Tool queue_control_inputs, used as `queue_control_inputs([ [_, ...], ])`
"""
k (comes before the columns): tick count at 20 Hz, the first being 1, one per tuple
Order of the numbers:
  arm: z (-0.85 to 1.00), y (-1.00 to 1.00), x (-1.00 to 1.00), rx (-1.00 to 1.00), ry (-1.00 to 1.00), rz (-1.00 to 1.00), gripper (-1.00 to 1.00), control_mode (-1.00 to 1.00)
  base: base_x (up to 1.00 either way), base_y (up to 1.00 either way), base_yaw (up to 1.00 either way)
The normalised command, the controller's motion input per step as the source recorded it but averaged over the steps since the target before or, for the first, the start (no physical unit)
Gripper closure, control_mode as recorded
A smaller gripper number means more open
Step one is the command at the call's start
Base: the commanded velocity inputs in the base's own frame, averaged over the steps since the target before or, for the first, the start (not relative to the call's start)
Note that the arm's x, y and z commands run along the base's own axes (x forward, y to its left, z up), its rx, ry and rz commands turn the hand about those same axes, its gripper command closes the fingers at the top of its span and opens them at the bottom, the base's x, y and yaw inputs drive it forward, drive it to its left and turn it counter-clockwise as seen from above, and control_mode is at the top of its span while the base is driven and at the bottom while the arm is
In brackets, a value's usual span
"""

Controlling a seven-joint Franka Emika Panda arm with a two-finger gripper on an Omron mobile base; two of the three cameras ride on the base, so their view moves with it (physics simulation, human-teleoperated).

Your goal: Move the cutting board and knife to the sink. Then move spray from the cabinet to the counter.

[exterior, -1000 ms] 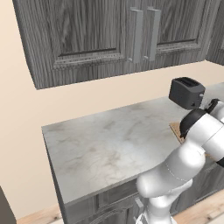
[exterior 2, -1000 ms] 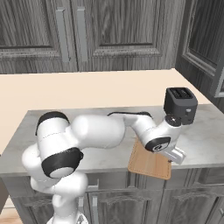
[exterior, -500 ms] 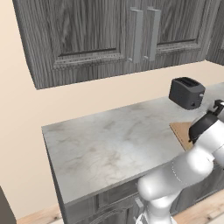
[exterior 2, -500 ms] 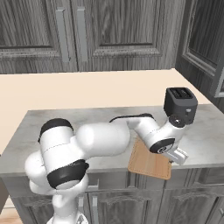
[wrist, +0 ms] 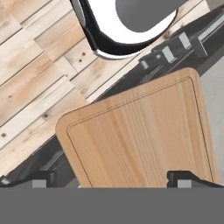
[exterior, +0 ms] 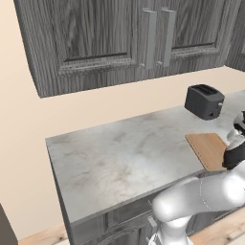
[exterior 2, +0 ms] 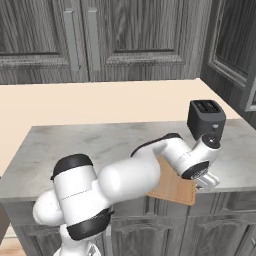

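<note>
I see my arm point(exterior 2: 125, 180): glossy white rounded shells, black bands at joints, dark wrist ring, small dark fingertips point(wrist: 181, 177) on gripper point(wrist: 111, 180).

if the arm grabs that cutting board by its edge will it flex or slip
Probably stiff: the cutting board looks like a solid wooden slab. Its smooth face and rounded corners may let it slip or pivot in a narrow edge grip. One end overhangs the counter edge, so a downward push there could tip it.
</note>
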Motion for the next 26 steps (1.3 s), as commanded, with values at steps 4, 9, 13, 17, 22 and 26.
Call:
queue_control_inputs([
  [4,-0.05,-0.01,-0.04,0.0,0.0,0.0,-1.0,-1.0,0.0,0.0,0.0],
  [9,0.0,-0.01,-0.02,0.01,0.0,0.0,-1.0,-1.0,0.0,0.0,0.0],
  [13,0.0,0.0,-0.01,0.0,0.0,0.0,-1.0,-1.0,0.0,0.0,0.0],
  [17,-0.01,0.0,-0.08,0.01,0.0,0.0,-1.0,-1.0,0.0,0.0,0.0],
  [22,-0.1,0.0,-0.1,0.03,0.0,0.0,-1.0,-1.0,0.0,0.0,0.0],
  [26,-0.02,0.0,-0.15,0.09,0.0,0.0,-1.0,-1.0,0.0,0.0,0.0],
])
